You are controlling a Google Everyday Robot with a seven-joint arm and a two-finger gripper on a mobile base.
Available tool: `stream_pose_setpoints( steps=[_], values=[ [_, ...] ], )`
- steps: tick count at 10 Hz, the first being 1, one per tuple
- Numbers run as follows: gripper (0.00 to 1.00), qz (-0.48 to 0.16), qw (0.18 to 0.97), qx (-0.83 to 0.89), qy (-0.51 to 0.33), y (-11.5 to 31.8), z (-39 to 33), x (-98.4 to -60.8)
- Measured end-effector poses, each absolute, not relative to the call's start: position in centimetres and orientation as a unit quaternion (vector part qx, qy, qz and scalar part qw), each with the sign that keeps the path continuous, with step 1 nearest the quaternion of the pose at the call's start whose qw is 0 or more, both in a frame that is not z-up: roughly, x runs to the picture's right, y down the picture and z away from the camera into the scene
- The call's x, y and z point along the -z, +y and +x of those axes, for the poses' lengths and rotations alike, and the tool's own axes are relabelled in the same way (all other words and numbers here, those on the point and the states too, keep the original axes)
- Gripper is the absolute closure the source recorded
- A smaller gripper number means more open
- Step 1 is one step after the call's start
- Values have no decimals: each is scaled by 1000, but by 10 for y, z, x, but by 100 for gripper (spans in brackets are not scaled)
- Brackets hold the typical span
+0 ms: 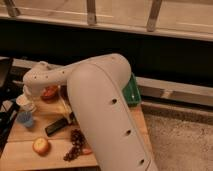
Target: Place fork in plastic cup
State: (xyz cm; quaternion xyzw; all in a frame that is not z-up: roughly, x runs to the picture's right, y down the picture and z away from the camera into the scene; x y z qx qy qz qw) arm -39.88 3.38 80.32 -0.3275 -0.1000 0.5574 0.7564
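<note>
Item, far left of frame: plastic cup (23,102), whitish-cream, upright on the wooden table (20,150), rim upward. Just below it and touching or nearly so, a smaller blue cup (25,119).

Item, left of centre, upper: gripper (30,93), at the end of the white arm (100,105), reaching down at the left edge of the table directly above or beside the plastic cup. The wrist housing hides the jaws; they are shut, but cannot tell whether they are holding anything thin.

Item, fork: not identifiable. It may be held under the wrist, out of sight, or it may be the thin pale streak near the arm at centre-left; this cannot be settled.

Item, behind the wrist: a reddish-orange object (49,92), partly hidden.

Item, centre-left: black rectangular block (56,126), lying flat.

Item, lower left: round orange-yellow fruit (40,145). Right of it, a dark grape cluster (75,144).

Item, right of the arm: green container (131,90), mostly hidden.

Handling note, as judgement: if the fork is in the grip, centre it over the cream rim, not the blue one, hold it near vertical, lower until the tip is inside the wall, then release. The light cup may tip if struck sideways.
</note>
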Motion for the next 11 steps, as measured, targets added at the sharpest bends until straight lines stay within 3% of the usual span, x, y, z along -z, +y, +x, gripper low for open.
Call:
stream_pose_setpoints(
  steps=[6, 8, 11],
  values=[
    [100, -320, 775, -540, -73, 47, -408, -807],
    [86, -320, 776, -539, -71, 48, -410, -808],
    [54, -320, 776, -539, -72, 48, -410, -806]
  ],
)
